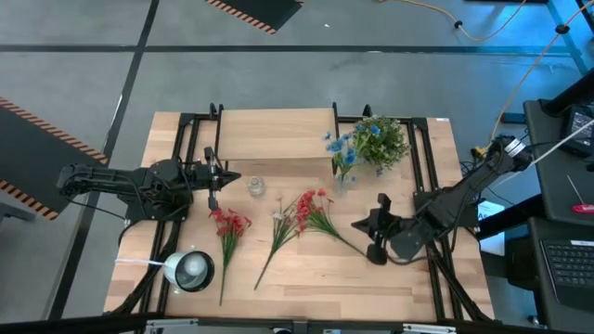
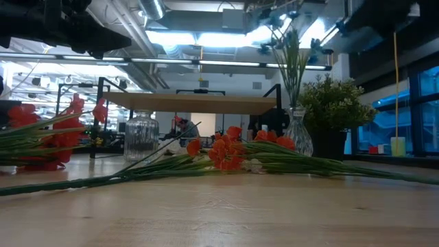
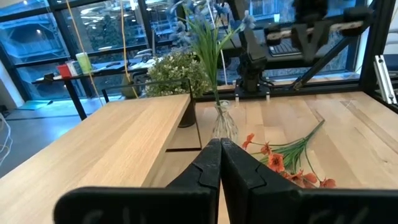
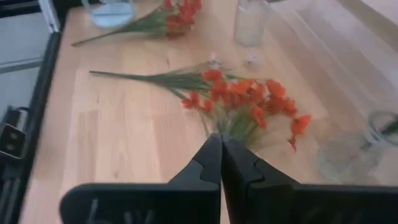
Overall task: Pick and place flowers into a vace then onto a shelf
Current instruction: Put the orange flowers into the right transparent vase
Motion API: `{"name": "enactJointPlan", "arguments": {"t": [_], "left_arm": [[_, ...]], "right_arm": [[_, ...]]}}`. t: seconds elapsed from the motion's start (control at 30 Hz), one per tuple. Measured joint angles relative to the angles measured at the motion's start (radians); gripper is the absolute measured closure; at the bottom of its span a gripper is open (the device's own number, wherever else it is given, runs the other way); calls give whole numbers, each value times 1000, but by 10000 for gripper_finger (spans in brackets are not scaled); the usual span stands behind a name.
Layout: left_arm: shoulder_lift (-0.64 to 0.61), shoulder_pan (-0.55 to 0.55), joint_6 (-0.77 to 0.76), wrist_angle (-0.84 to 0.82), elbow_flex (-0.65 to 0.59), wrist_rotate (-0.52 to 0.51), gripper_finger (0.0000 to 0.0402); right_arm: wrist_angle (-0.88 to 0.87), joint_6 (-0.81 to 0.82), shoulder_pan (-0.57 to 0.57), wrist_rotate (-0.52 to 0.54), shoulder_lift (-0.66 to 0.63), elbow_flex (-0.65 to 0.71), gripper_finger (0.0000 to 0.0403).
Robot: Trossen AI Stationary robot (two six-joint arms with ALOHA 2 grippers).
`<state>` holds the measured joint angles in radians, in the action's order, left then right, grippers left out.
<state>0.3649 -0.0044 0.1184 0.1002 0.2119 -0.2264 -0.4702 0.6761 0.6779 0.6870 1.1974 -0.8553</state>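
Observation:
A blue-flowered sprig (image 1: 342, 148) stands with its stem in a slim glass vase (image 2: 299, 134) on the table beside the low wooden shelf (image 1: 278, 134). Three sprigs lie flat on the tabletop: a red one (image 1: 227, 227) at the left, a whitish one (image 1: 278, 223) and another red one (image 4: 249, 96) in the middle. My right gripper (image 4: 221, 142) is shut, hovering just right of the middle red sprig with nothing between its fingers. My left gripper (image 1: 225, 176) is also shut and waits level at the table's left, holding nothing.
A ribbed glass jar (image 1: 255, 186) stands in front of the shelf. A bushy green potted plant (image 1: 382, 139) sits behind the vase at the far right. A round lamp-like object (image 1: 190, 269) lies near the front left. Black frame rails (image 1: 432, 176) run along both sides.

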Motion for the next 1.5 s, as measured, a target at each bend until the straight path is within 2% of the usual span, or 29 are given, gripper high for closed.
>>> {"name": "enactJointPlan", "arguments": {"t": [0.13, 0.33, 0.57, 0.8, 0.93, 1.3, 1.5], "left_arm": [[0, 0, 0, -2, 0, 0, 398], [0, 0, 0, -17, 0, 0, 398], [0, 0, -3, -23, 0, 0, 398], [0, 0, -22, -26, 0, 0, 398], [0, 0, -26, -28, 0, 0, 398], [0, 0, -27, -30, 0, 0, 398], [0, 0, -27, -30, 0, 0, 398]], "right_arm": [[-142, 10, 8, -7, 117, -155, 401], [-365, 182, 7, -58, 276, -323, 399], [-372, 198, 7, -67, 367, -355, 398], [-352, 228, 7, -81, 382, -355, 393], [-335, 228, 7, -81, 381, -355, 364], [-330, 231, -11, -79, 445, -355, 231], [-328, 210, -41, -109, 499, -355, 180]]}}
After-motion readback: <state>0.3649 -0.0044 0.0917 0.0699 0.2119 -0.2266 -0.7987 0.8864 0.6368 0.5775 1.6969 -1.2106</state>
